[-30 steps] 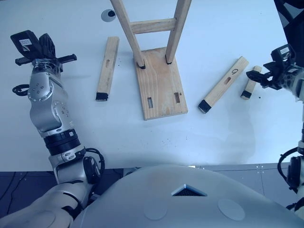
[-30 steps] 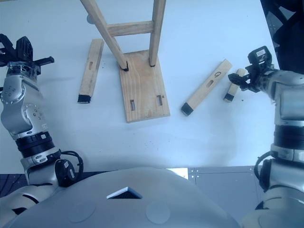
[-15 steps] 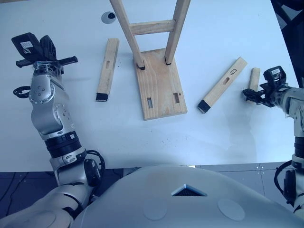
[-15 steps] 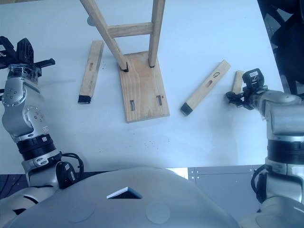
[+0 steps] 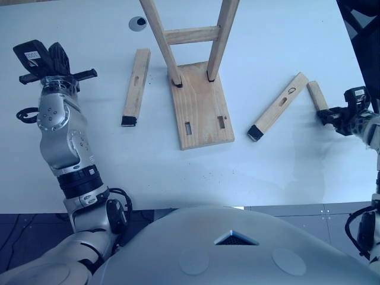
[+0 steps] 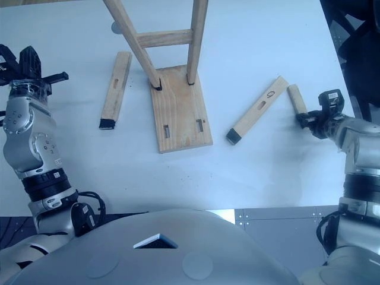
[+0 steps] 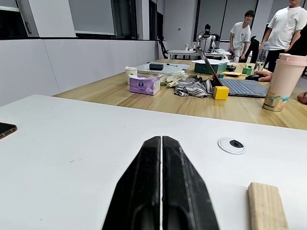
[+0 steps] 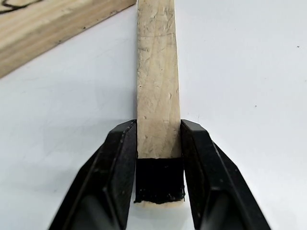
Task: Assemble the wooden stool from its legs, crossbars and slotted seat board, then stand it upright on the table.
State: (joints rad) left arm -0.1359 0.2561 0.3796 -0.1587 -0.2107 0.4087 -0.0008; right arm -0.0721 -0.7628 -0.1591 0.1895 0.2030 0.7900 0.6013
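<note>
The slotted seat board (image 5: 199, 110) lies flat mid-table. Two legs joined by a crossbar (image 5: 191, 34) stand in the slots at its far end. One loose leg (image 5: 135, 86) lies to the board's left, another (image 5: 279, 107) to its right. At the far right lies a short crossbar (image 5: 315, 95). My right gripper (image 5: 329, 114) is shut on its black-tipped near end (image 8: 159, 179), a finger (image 8: 117, 158) on each side. My left gripper (image 5: 89, 73) hovers at the table's left, shut on nothing, its fingers (image 7: 148, 158) pressed together.
A round cable grommet (image 5: 137, 22) sits in the table at the back, left of the standing legs. The table's right edge (image 5: 356, 53) runs close to the right gripper. Bare white tabletop (image 5: 196, 172) stretches in front of the seat board.
My right gripper has dropped back to the short crossbar's near end and moved right, and the crossbar has swung so its near end now points right. The left arm has stayed still.
</note>
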